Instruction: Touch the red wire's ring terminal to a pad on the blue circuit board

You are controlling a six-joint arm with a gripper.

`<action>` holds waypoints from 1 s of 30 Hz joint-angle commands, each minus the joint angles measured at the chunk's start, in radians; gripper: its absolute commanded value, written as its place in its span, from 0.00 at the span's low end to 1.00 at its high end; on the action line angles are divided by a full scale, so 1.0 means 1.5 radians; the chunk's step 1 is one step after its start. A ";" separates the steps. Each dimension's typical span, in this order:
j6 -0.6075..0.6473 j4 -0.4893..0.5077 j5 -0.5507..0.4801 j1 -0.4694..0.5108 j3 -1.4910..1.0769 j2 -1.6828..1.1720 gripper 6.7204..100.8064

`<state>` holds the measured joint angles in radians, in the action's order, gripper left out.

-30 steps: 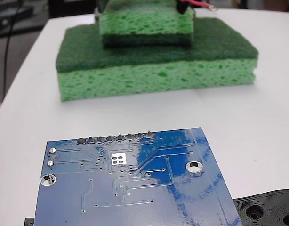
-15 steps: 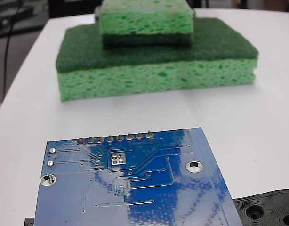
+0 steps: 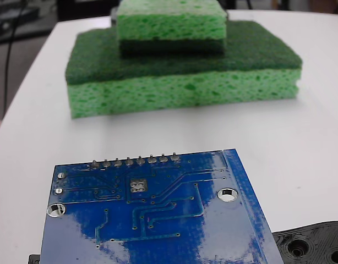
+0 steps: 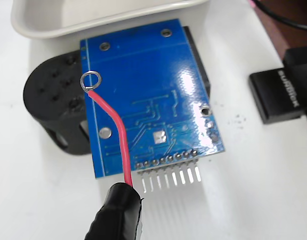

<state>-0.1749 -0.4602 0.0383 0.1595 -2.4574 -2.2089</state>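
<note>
Wrist view: ring terminal (image 4: 90, 80) over blue circuit board (image 4: 148, 90) edge

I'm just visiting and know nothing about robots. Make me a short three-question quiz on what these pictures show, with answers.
1. True or false: in the wrist view, the ring terminal sits over the pad.
2. In the fixed view, what stands behind the blue circuit board? A) a metal box B) stacked green sponges C) a red cup
3. Fill in: the red wire comes out of a ____ sleeve.

Key: 1 false, the ring appears near the board's left edge, well apart from the pad. 2 B. 3 black.
</note>
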 commanded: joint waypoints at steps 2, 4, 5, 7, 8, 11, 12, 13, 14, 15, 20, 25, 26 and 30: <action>0.003 -0.003 0.008 -0.003 0.044 0.048 0.99; 0.003 0.004 0.013 -0.003 0.050 0.065 0.99; 0.002 0.009 0.015 -0.003 0.052 0.074 0.99; -0.001 0.021 0.017 -0.001 0.051 0.088 0.99; -0.003 0.026 0.018 0.000 0.050 0.094 0.99; -0.008 0.036 0.022 0.003 0.043 0.104 0.99; -0.009 0.041 0.024 0.003 0.040 0.105 0.99; -0.010 0.046 0.025 0.003 0.035 0.107 0.99; -0.011 0.053 0.025 0.005 0.031 0.108 0.99; -0.011 0.059 0.025 0.006 0.026 0.111 0.99; -0.013 0.064 0.020 0.012 0.035 0.142 0.99; -0.016 0.066 0.028 0.013 0.034 0.153 0.99; -0.017 0.069 0.028 0.013 0.034 0.155 0.99; -0.018 0.066 0.029 0.012 0.038 0.161 0.99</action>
<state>-0.2025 -0.3620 0.0782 0.1779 -2.4099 -1.9650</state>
